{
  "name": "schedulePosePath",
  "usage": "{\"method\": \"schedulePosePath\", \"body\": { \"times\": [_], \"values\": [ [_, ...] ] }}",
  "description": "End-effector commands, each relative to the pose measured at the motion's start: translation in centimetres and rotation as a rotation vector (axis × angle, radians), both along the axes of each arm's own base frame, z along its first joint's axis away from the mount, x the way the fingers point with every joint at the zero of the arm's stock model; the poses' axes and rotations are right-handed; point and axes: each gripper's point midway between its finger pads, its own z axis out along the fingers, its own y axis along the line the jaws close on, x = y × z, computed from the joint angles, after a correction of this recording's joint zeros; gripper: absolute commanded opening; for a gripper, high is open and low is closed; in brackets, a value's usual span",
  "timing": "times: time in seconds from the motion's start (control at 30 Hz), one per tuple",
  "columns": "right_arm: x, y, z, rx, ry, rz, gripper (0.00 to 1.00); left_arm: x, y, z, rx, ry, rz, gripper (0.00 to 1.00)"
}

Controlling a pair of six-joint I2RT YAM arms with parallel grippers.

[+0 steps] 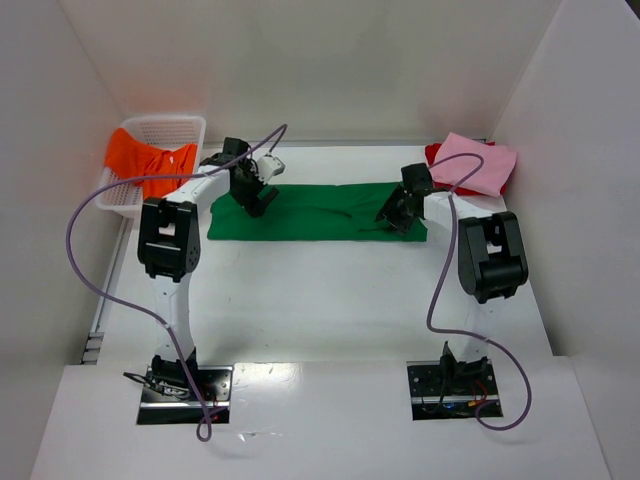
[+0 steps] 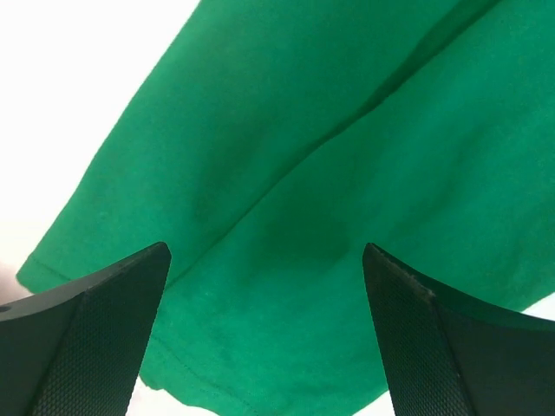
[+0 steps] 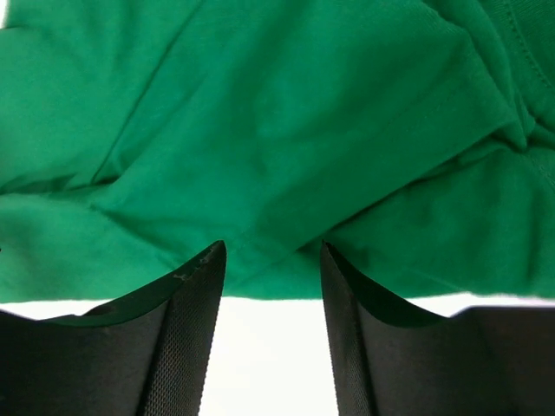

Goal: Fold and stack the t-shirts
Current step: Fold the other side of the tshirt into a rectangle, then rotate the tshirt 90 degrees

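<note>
1. Your arm bases (image 1: 185, 385) sit on a white table (image 1: 320, 310) boxed by white walls (image 1: 330, 60).
2. White basket (image 1: 172, 125), far left, holds an orange t-shirt (image 1: 150, 160).
3. Green t-shirt (image 1: 320, 212) lies spread mid-table; left fingers (image 2: 95, 338) wide above it, right fingers (image 3: 186, 338) narrower, gripping nothing.

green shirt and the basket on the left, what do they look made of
Green shirt: soft knit cloth, probably cotton jersey, with a matte finish. It lies in loose creases and folds, and the left wrist view shows a stitched hem.
Basket: white plastic, seemingly rigid. Its walls are a moulded open mesh and hold their shape. Any gloss is too small to judge.
</note>
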Motion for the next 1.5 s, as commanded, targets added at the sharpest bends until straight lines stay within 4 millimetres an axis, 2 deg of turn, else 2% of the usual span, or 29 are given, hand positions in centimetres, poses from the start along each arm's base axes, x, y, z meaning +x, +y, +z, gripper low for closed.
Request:
{"method": "schedulePosePath", "body": {
  "times": [0.0,0.07,0.2,0.27,0.33,0.37,0.57,0.63,0.73,0.77,0.8,0.87,0.9,0.93,1.0,1.1,1.2,1.27,1.33,1.47],
  "values": [
    [1.6,0.5,0.4,-0.004,-0.027,-0.012,0.52,-0.4,-0.5,-1.8,0.016,0.019,-0.046,0.99],
    [1.9,0.6,-0.3,-0.004,-0.006,-0.017,0.5,-0.8,-0.4,-2.5,0.018,0.036,-0.046,0.99],
    [2.4,0.9,-0.6,-0.013,-0.003,-0.013,0.41,-1.2,0.0,-3.8,0.036,0.065,-0.029,0.99],
    [2.9,0.8,-0.3,-0.02,-0.015,-0.019,0.31,-1.2,0.2,-3.8,0.044,0.064,-0.025,0.99],
    [3.6,0.8,0.3,-0.024,-0.029,-0.024,0.27,-1.2,0.2,-3.8,0.044,0.064,-0.025,0.99],
    [3.6,0.8,0.3,-0.024,-0.029,-0.024,0.27,-1.5,0.4,-4.5,0.055,0.081,-0.021,0.99],
    [6.1,1.1,3.4,-0.017,-0.11,-0.032,0.27,-2.6,0.9,-5.3,0.077,0.117,-0.013,0.99],
    [6.8,1.2,3.4,-0.014,-0.122,-0.032,0.27,-2.8,0.9,-5.2,0.077,0.118,-0.013,0.99],
    [8.5,1.5,3.3,-0.021,-0.142,-0.018,0.28,-2.9,0.5,-5.2,0.078,0.118,-0.022,0.99],
    [9.7,1.7,4.0,-0.017,-0.167,-0.017,0.28,-2.9,0.5,-5.2,0.078,0.118,-0.022,0.99],
    [10.8,1.9,3.1,-0.026,-0.166,-0.005,0.28,-2.9,0.5,-5.2,0.075,0.119,-0.017,0.99],
    [11.8,2.3,2.5,-0.023,-0.161,0.005,0.28,-2.9,0.5,-5.2,0.074,0.12,-0.014,0.99],
    [12.7,2.5,3.4,-0.019,-0.187,0.013,0.28,-2.9,0.5,-5.2,0.074,0.12,-0.014,0.99],
    [13.0,2.5,3.1,-0.023,-0.174,0.016,0.28,-2.9,0.5,-5.2,0.074,0.12,-0.014,0.99],
    [14.1,2.7,4.9,-0.022,-0.21,0.021,0.31,-3.1,0.7,-5.4,0.083,0.125,-0.01,0.99],
    [14.0,2.0,7.2,-0.054,-0.251,0.006,0.4,-3.1,0.9,-5.4,0.093,0.126,-0.006,0.99],
    [12.6,1.3,8.8,-0.082,-0.265,0.008,0.5,-3.1,0.9,-5.4,0.093,0.126,-0.006,0.99],
    [11.1,0.9,8.6,-0.098,-0.251,0.026,0.57,-3.2,0.7,-5.4,0.087,0.127,-0.009,0.99],
    [9.9,0.8,8.0,-0.097,-0.223,0.036,0.6,-3.5,0.3,-5.7,0.09,0.136,-0.019,0.99],
    [7.0,0.7,5.1,-0.088,-0.138,0.046,0.62,-3.9,-0.5,-5.8,0.105,0.14,-0.03,0.99]
  ]
}}
